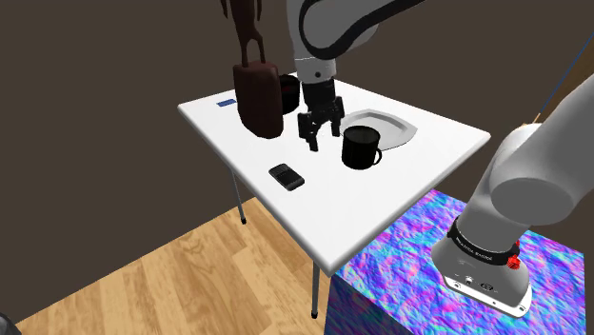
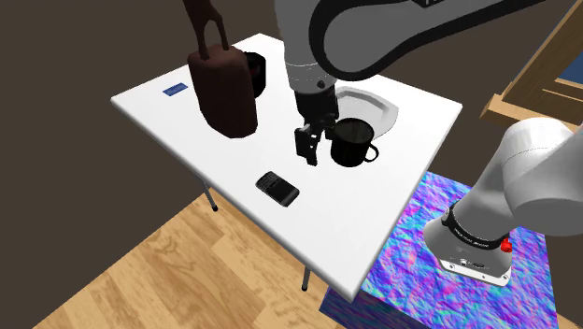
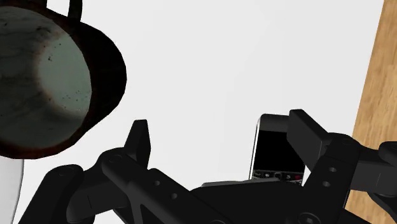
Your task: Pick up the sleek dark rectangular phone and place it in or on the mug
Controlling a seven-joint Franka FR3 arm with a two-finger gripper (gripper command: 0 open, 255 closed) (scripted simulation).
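Saw a small blue card (image 1: 227, 102) far off to one side of the pincer (image 1: 320, 139), flat on the white table (image 1: 400, 205). Next, saw a tall brown bag (image 1: 257, 95) standing up just beside the pincer, on that same side. Found the dark flat phone (image 1: 287, 176) lying face up on the table, near the pincer and a bit toward the table's front edge, touched by nothing. In the wrist view, saw it (image 3: 273, 146) peeking out from behind one finger. Found the pincer hanging over the table with its two fingers (image 3: 139, 137) apart, gripping nothing. Probably kept wide like that to fit around the phone's thin sides. Saw the black mug (image 1: 362, 147) just beside the pincer on its other side, standing up with its mouth to the top, ready to take the phone. Past the mug, spotted a white plate (image 1: 395, 124). Judged the pick-up not yet begun.
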